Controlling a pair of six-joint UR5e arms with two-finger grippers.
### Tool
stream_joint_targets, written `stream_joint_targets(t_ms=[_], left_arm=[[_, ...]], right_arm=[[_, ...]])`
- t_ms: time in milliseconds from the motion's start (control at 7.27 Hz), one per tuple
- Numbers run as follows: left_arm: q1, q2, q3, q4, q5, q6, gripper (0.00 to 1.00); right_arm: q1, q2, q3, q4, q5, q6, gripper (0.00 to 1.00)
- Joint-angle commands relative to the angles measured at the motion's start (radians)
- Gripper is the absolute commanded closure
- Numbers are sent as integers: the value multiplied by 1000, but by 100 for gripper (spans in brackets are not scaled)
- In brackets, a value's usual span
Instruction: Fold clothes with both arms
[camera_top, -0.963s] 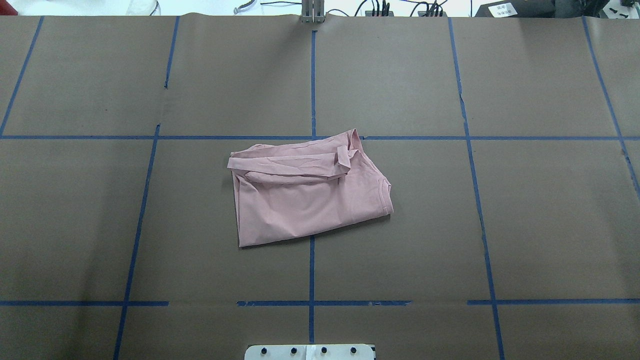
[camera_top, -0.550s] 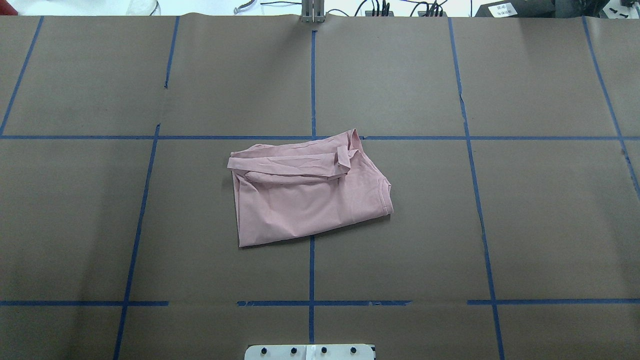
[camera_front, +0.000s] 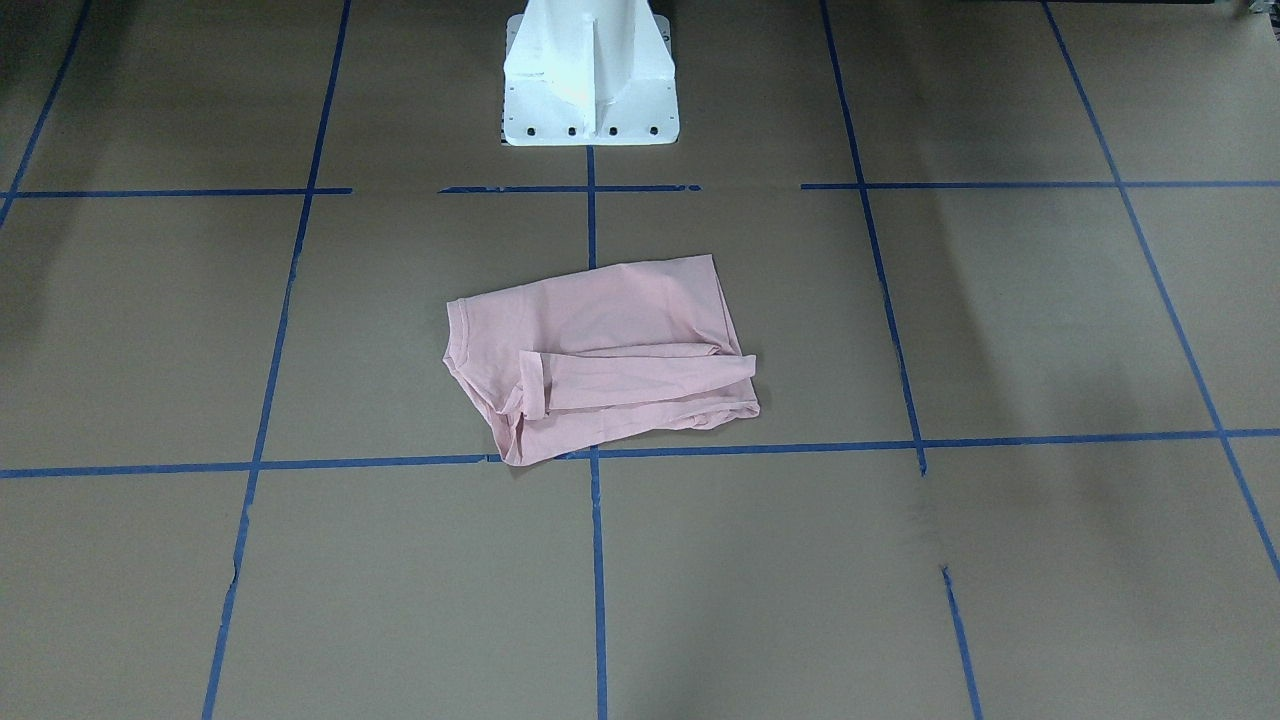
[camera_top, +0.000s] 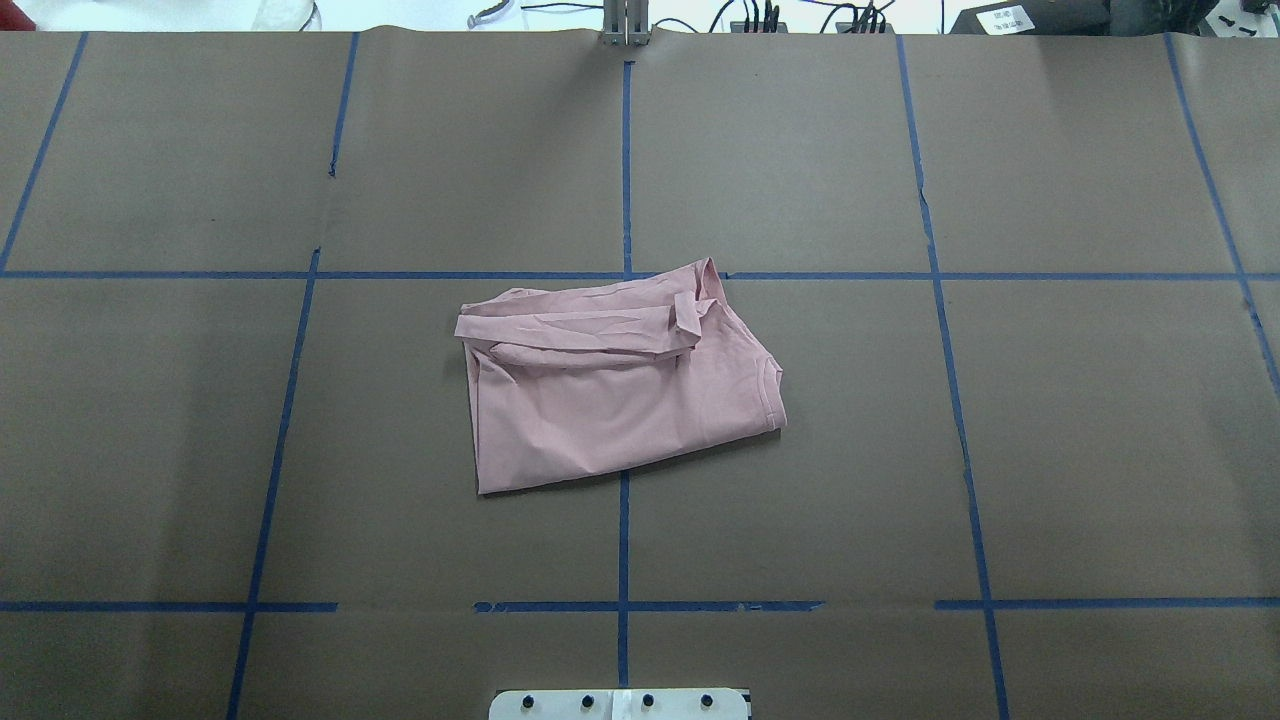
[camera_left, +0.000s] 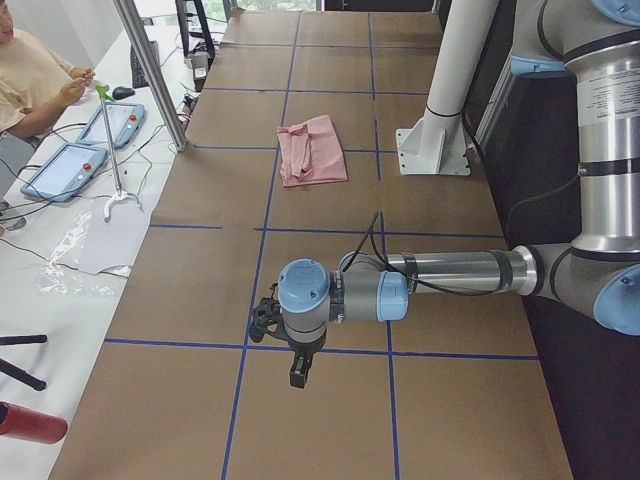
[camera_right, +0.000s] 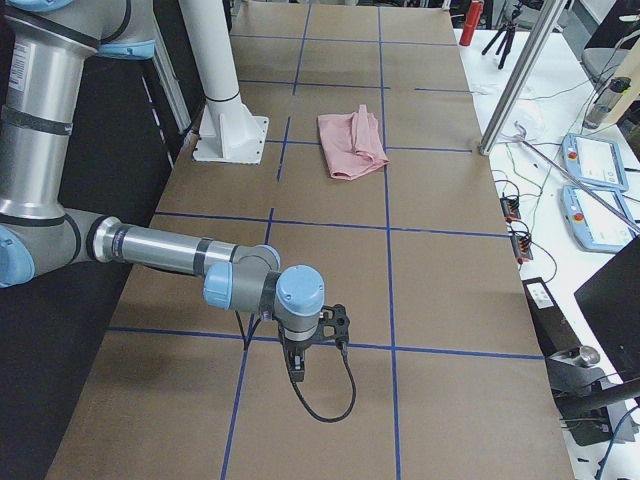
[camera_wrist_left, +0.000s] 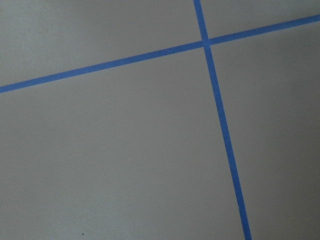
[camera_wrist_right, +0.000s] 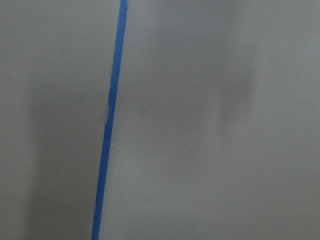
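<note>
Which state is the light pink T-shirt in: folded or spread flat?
Folded. The light pink T-shirt lies as a compact rectangle, with a layer doubled over its far side.

Silver tubular arms, light-blue joint caps (black cable at the wrist)

The T-shirt lies on the table — centred, in front of the pedestal.
</note>
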Motion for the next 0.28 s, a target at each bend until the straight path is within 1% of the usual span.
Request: stream_joint_targets(t_ms=[0,138], left_arm=[[0,2,-4,1,4,0,0],[0,2,-4,-1,2,0,0]], right_arm=[[-1,-3,6,0,1,12,0],[-1,-3,1,0,-1,12,0]])
